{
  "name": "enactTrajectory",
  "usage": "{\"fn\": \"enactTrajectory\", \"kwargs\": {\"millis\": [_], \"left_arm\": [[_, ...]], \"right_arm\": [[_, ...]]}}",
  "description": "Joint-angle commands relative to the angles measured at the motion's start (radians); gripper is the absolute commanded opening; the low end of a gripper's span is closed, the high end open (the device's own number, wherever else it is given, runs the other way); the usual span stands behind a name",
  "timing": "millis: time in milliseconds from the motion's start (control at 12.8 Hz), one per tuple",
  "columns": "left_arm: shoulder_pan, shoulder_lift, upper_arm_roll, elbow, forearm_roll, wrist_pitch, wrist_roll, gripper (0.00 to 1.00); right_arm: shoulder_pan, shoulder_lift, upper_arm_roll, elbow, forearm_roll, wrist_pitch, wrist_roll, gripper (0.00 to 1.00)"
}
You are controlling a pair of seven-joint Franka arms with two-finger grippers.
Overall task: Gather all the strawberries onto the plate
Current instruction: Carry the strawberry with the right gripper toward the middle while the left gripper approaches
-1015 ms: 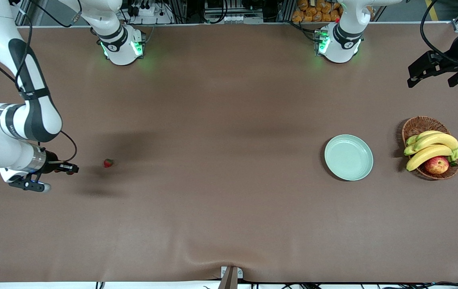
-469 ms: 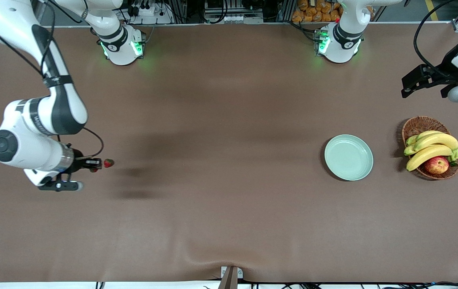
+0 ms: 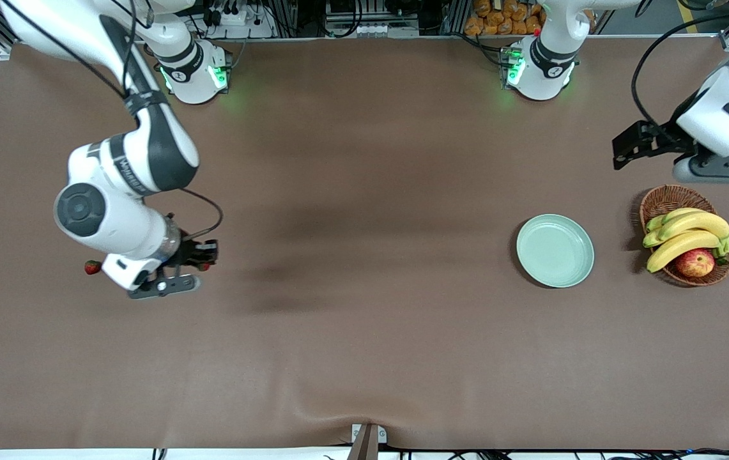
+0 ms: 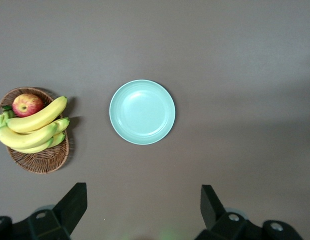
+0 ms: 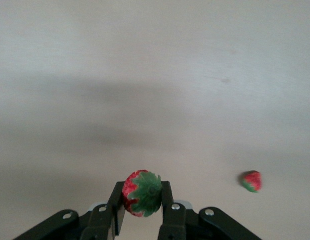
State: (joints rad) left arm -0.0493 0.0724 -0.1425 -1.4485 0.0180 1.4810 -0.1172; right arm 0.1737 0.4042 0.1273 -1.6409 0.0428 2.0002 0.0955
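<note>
My right gripper (image 3: 206,255) is up over the table near the right arm's end, shut on a red strawberry (image 5: 142,193) whose green cap faces the right wrist camera. A second strawberry (image 5: 251,181) lies on the cloth below, a little to one side of the jaws. In the front view one strawberry (image 3: 92,267) shows on the table beside the right arm's wrist. The pale mint plate (image 3: 555,250) (image 4: 142,112) sits empty toward the left arm's end. My left gripper (image 3: 623,152) (image 4: 143,192) hangs open over the table near the basket, with nothing between its fingers.
A brown wicker basket (image 3: 664,195) (image 4: 39,162) with bananas (image 3: 687,233) and a red-yellow apple (image 3: 695,262) stands beside the plate at the left arm's end. Brown cloth covers the table between the right gripper and the plate.
The right arm has carried its strawberry toward the table's middle, uncovering one strawberry beside its wrist and hiding the one seen before. The left arm has swung in toward the basket.
</note>
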Motion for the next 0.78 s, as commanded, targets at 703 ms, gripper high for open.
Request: {"fn": "enactTrajectory", "kwargs": {"millis": [703], "left_arm": [[-0.216, 0.130, -0.003, -0.056, 0.007, 0.162, -0.222, 1.00]], "right_arm": [[0.320, 0.123, -0.012, 0.142, 0.062, 0.113, 0.006, 0.00]]}}
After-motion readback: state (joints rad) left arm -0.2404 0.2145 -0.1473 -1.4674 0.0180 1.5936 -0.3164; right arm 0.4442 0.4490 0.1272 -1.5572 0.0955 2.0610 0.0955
